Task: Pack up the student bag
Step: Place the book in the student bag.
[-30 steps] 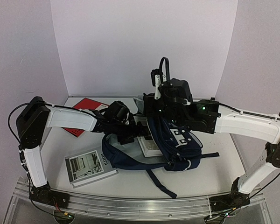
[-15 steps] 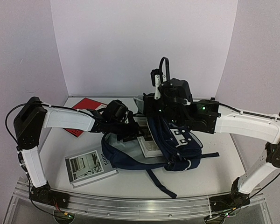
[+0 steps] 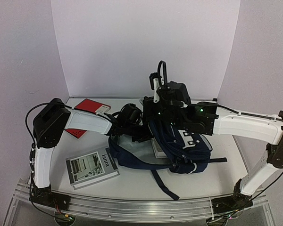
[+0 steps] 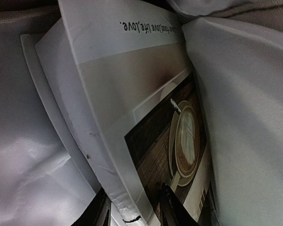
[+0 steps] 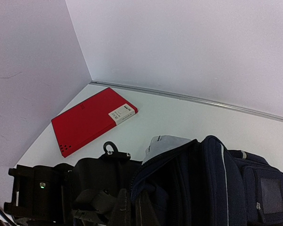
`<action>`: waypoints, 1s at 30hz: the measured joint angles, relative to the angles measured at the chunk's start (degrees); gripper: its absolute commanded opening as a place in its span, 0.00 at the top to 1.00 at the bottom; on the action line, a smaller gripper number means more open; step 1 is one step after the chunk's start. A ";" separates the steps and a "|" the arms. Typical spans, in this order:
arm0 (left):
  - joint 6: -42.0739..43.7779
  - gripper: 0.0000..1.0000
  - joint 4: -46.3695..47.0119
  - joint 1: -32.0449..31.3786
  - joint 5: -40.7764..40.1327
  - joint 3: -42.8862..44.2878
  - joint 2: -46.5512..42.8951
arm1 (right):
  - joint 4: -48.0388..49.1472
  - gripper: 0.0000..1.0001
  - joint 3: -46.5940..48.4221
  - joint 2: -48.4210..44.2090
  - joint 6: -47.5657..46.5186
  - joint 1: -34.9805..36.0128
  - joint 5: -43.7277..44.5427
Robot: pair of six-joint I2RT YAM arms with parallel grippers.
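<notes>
White table (image 3: pixel 226 174), pale lilac walls on three sides. The student bag (image 3: pixel 179 146) is found at the table's middle, mouth turned toward the left arm, straps trailing at its near side.

Right gripper (image 5: pixel 131 209): seemingly closed on the bag's upper rim. The rim is held raised, presumably so that the mouth is propped open for loading. The pinch itself is dark in the right wrist view, so this is noted as a judgement.

Left gripper (image 4: pixel 134 214): reached inside the bag, jaws nearly closed, with the lower edge of a coffee-cup cover book (image 4: pixel 146 122) gripped between them. The book is tilted against the light grey lining (image 4: pixel 245 117), with its white page block and back cover showing. Insertion is judged to be in progress, not yet released.

Outside the bag: a red book (image 3: pixel 87 110) is noted to its far left, and a grey photo-cover book (image 3: pixel 92 167) to its near left. Both are well apart from either gripper and are judged to be unpacked.
</notes>
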 measured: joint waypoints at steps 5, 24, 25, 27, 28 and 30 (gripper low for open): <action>0.05 0.65 3.67 -1.42 0.09 1.43 2.03 | 0.02 1.00 0.37 0.26 -0.06 -0.13 0.27; 6.03 0.26 16.92 -1.77 9.71 -0.78 2.26 | 2.14 1.00 -2.68 -3.18 -3.88 -0.11 5.93; 6.68 0.23 16.09 -1.62 9.49 -2.43 0.93 | 2.22 1.00 -3.02 -3.66 -3.90 -0.10 6.31; 7.86 0.19 13.64 -1.14 8.64 -6.30 -2.73 | 2.41 1.00 -3.60 -4.49 -3.91 -0.07 7.05; 8.96 0.17 11.72 -0.64 8.21 -8.16 -5.07 | 2.56 1.00 -3.92 -4.94 -3.92 -0.03 7.50; 11.06 0.15 7.13 0.59 6.77 -11.21 -10.32 | 2.66 1.00 -4.48 -5.79 -3.93 0.10 8.21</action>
